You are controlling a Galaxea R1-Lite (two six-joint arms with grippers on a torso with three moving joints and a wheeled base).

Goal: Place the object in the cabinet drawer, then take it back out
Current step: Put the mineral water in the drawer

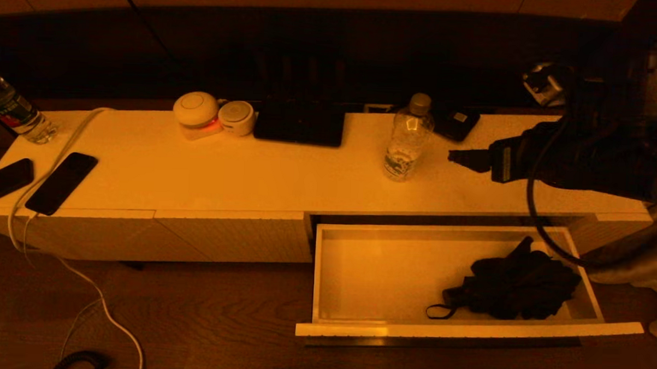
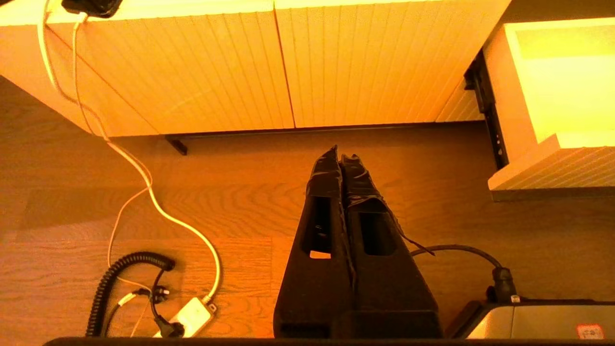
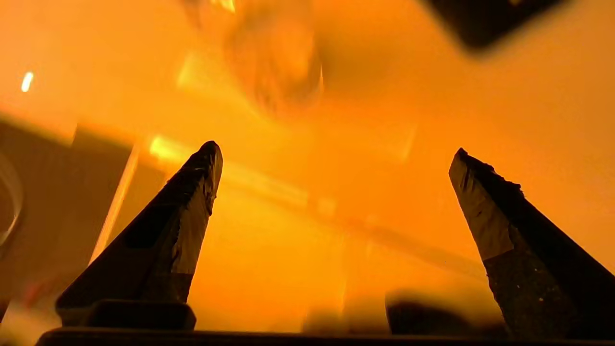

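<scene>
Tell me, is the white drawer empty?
No, a crumpled black folding umbrella lies inside the open white cabinet drawer, toward its right end.

The cabinet drawer is smooth and white inside with a finely ribbed front, and the black object lying in it looks like soft, crumpled matt cloth. The cabinet top is smooth with a faint sheen, the floor shows wood grain, and the bottle is clear glossy plastic
</scene>
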